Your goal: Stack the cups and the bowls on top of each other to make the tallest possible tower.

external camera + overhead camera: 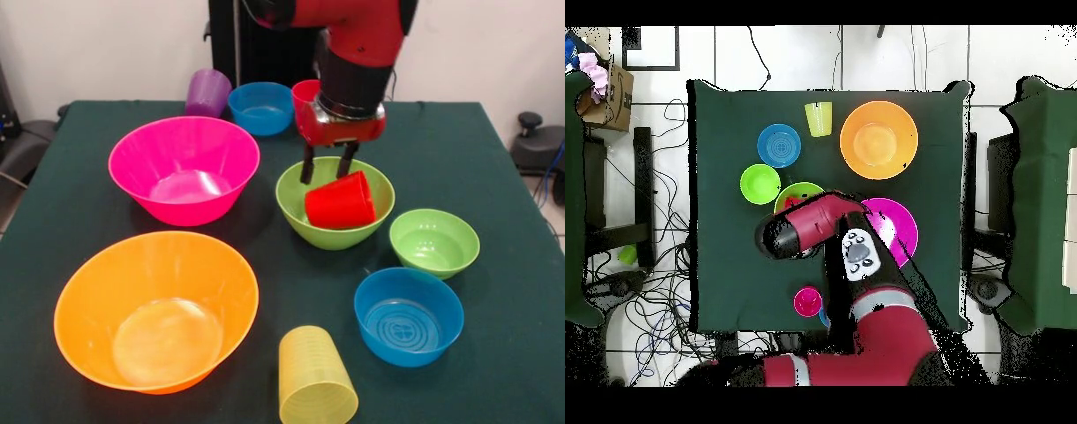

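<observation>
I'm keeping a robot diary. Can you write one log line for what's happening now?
gripper: open, above bright red cup | cup: on its side in medium green bowl | pink bowl: separate, empty | tower: not built

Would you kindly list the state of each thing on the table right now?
gripper: open, above the red cup
red cup: on its side in the medium green bowl
yellow cup: on its side
purple cup: on its side
pink bowl, orange bowl: upright, empty
</observation>
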You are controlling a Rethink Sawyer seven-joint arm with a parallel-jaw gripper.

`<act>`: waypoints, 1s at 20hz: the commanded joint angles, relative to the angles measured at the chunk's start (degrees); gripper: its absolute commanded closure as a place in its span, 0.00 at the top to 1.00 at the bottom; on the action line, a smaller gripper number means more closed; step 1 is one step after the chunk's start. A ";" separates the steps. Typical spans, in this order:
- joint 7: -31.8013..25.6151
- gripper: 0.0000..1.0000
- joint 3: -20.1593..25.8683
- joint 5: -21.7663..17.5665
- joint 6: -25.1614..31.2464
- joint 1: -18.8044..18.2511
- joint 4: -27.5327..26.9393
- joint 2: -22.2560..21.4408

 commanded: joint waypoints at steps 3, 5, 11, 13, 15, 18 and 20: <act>9.20 1.00 -2.66 0.60 -4.39 1.90 -5.62 4.77; 8.46 1.00 -2.79 0.61 -4.94 1.65 -4.97 4.54; 6.98 1.00 -1.90 2.11 -5.07 0.48 -2.37 2.80; 6.38 1.00 -0.82 3.68 -4.44 -0.16 -0.31 0.33; 5.81 1.00 -0.12 4.96 -3.61 -0.51 1.08 -1.49; 5.79 1.00 1.13 6.74 -4.14 -1.21 2.56 -2.76; 6.06 1.00 2.46 8.55 -4.68 -1.85 3.56 -3.36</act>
